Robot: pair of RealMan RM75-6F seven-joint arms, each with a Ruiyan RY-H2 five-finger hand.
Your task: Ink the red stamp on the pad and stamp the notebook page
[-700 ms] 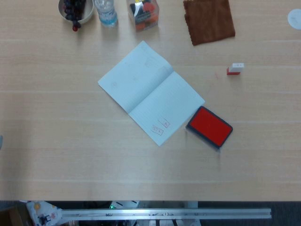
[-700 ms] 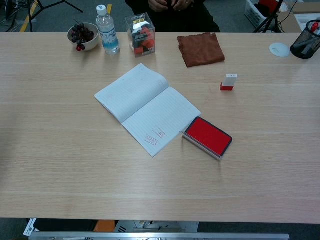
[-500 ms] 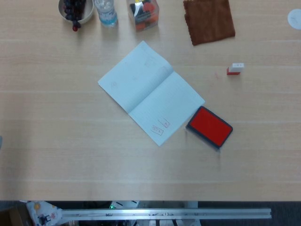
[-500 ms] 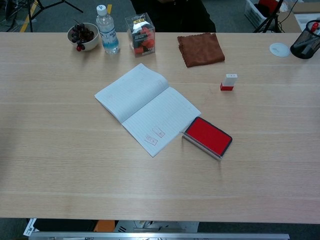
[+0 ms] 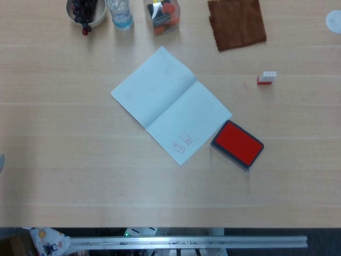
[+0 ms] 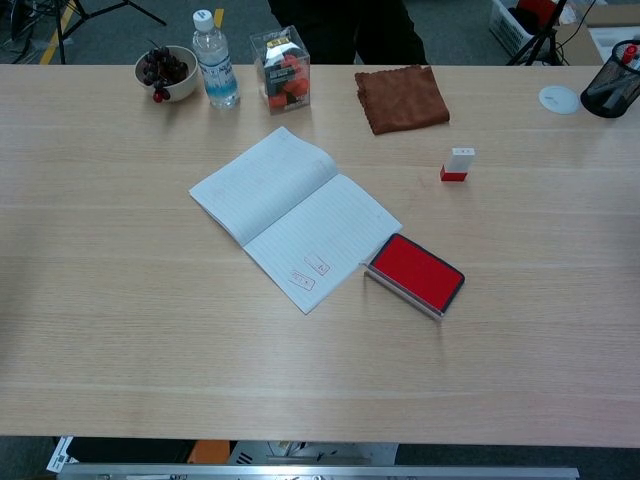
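A small stamp (image 5: 266, 78) (image 6: 457, 164) with a white top and red base lies on the table to the right. The red ink pad (image 5: 237, 144) (image 6: 415, 274) lies open just right of the notebook's near corner. The open notebook (image 5: 170, 111) (image 6: 293, 213) lies at the table's middle, turned at an angle, with two small stamp marks near its lower corner. Only a tip of the left hand shows, at the head view's left edge.
Along the far edge stand a bowl of dark fruit (image 6: 166, 72), a water bottle (image 6: 216, 61), a clear box (image 6: 280, 69) and a brown cloth (image 6: 402, 98). At the far right are a white disc (image 6: 559, 98) and a black mesh pen cup (image 6: 612, 91).
The objects on the table have not moved. The person behind the far edge has shifted in the chest view.
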